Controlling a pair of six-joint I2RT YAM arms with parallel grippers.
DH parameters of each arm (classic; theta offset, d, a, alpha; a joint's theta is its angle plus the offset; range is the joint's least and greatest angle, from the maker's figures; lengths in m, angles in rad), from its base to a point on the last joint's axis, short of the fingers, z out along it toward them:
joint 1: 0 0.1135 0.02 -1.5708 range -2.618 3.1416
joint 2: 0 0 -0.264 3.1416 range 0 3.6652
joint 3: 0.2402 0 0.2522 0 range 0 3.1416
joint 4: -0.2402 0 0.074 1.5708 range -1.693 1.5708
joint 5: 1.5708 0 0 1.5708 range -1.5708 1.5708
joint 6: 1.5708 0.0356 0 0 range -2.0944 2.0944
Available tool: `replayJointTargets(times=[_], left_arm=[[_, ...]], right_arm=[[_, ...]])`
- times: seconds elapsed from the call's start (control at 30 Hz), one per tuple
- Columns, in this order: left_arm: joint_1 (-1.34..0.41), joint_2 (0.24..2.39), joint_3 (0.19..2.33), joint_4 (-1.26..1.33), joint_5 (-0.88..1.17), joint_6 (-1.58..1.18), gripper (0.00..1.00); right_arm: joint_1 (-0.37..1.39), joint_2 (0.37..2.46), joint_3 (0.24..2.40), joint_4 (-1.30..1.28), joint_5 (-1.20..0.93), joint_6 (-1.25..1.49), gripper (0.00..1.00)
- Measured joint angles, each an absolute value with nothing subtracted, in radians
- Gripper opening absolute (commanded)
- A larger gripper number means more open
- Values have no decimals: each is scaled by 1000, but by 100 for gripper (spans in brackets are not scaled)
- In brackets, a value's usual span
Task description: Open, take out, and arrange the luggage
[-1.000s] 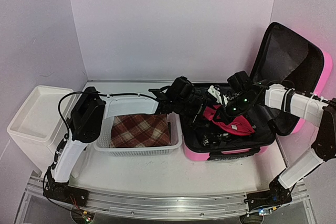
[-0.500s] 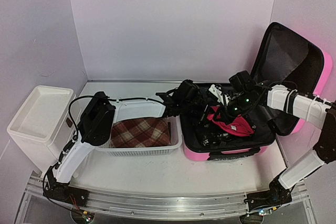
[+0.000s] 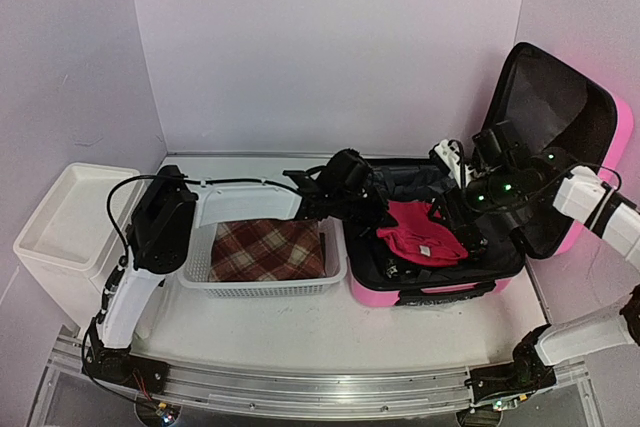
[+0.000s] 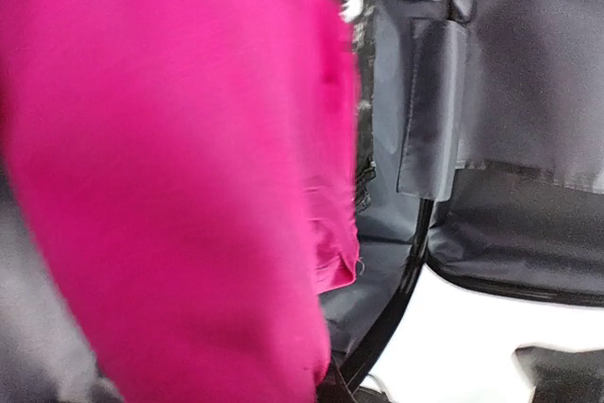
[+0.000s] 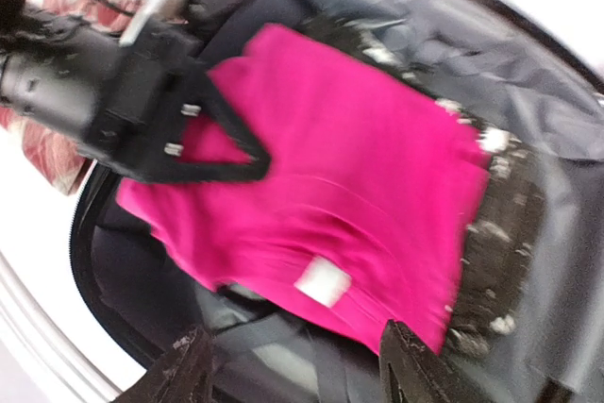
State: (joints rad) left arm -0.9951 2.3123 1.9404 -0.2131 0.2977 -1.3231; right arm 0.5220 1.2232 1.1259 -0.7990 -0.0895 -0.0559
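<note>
Bench [image 3: 300,337], seen from above and from both wrists. The luggage [image 3: 420,292], a pink hard-shell suitcase, lies open at the right of the bench, its black-lined lid [image 3: 545,97] raised against the right wall. A white drawer unit [image 3: 60,237] stands at the far left. Between the two sits a white mesh basket [image 3: 200,282] holding a folded plaid cloth [image 3: 265,249]. A magenta garment [image 3: 420,235] lies spread in the suitcase shell over a dark speckled item [image 5: 500,233]. The left gripper [image 5: 247,165] is pinched together on the garment's left edge. The right gripper [image 5: 297,370] hangs over the garment's right side with jaws apart, holding nothing.

Hazards, as judged: a one-edge pinch may slip when the fabric is lifted. The trailing cloth may catch on the suitcase rim or drag the item beneath it. The two arms are close together, so they may collide.
</note>
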Motion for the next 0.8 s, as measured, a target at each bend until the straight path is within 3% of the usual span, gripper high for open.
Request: replayJointTargets(times=[0.47, 0.8], left_arm=[[-997, 2034, 1808, -451, 234, -988, 0], [-947, 1691, 1445, -564, 206, -771, 0]], right_arm=[[522, 1206, 1168, -890, -21, -5, 59], [522, 1229, 1168, -903, -26, 20, 56]])
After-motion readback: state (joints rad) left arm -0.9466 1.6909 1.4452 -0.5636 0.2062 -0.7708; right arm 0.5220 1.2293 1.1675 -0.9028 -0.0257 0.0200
